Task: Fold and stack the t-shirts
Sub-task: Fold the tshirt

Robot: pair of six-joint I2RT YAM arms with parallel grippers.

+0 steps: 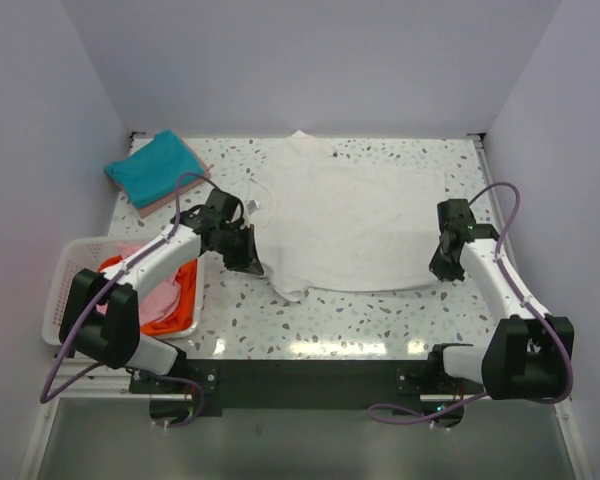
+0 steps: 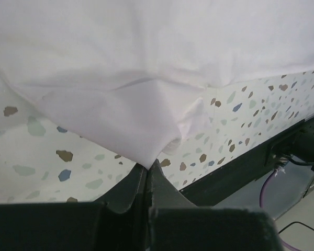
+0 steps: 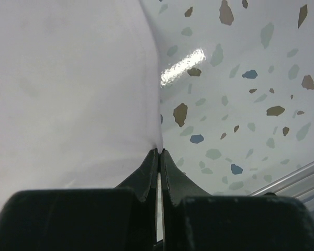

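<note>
- I've got the plain white cloth short-sleeved t-shirt spread flat mid-table on the speckled terrazzo tabletop.
- left claw: jaws pinched tight on the shirt's near-left corner, cloth bunched at the tips.
- right claw: jaws closed on the near-right edge.
- folded teal t-shirt: far-left corner, well apart from both claws.
- white plastic lattice basket: near-left, w/ pink & orange cloth inside.
</note>
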